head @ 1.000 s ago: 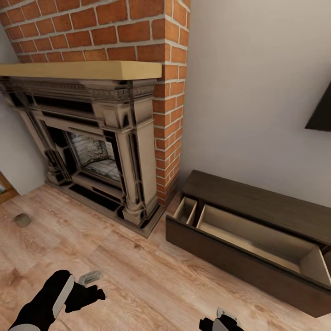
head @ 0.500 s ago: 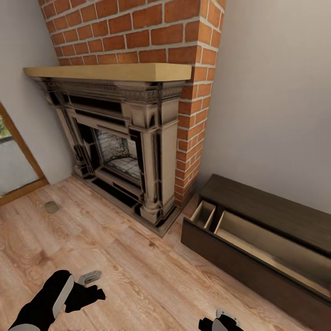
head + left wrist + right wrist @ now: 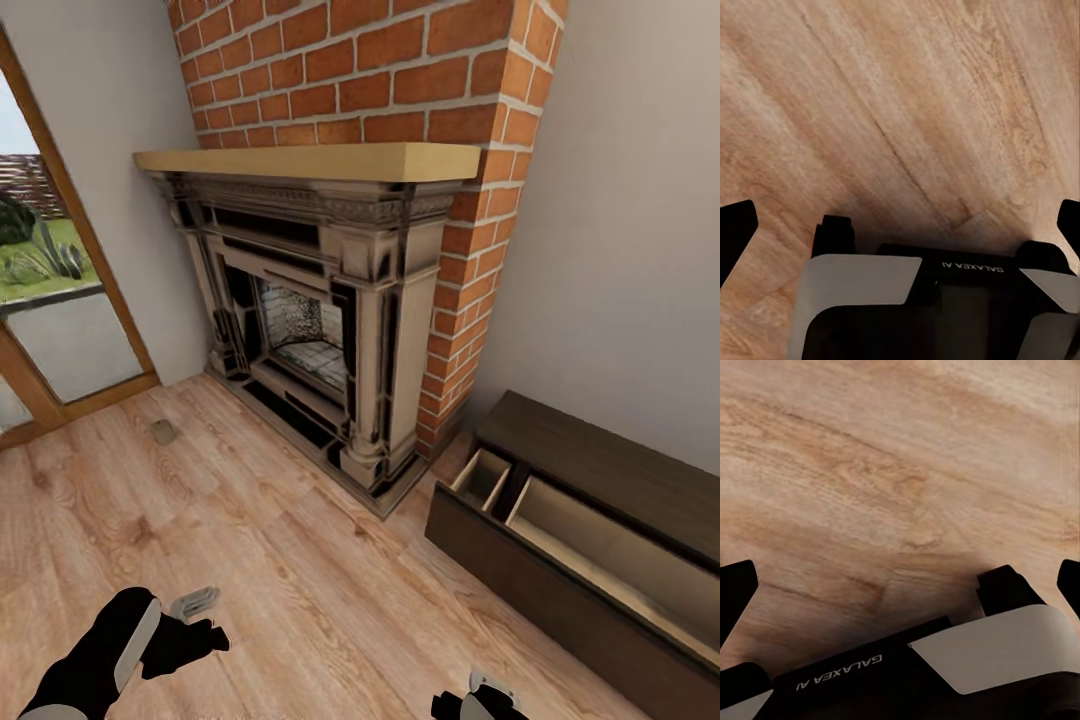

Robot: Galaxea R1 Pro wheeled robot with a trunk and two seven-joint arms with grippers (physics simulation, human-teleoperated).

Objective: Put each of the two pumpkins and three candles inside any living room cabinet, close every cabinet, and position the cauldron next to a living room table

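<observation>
A short grey-beige candle sits on the wooden floor, left of the fireplace and near the glass door. At the right, against the wall, stands the low dark brown cabinet; its long drawer is pulled out and its pale interior looks bare. My left gripper hangs open low at the left over the floor, far from the candle. In the left wrist view the left gripper has its fingers spread wide over floorboards. My right gripper is open too, with nothing between its fingers. Pumpkins, cauldron and table are out of view.
A brick chimney with an ornate fireplace and a pale wood mantel juts out at the middle. A wood-framed glass door to the garden is at the left. Wooden floor lies between me and the fireplace.
The camera has turned left: fireplace and cabinet slid right in the picture and the glass door came into view. Both arms hold the same pose.
</observation>
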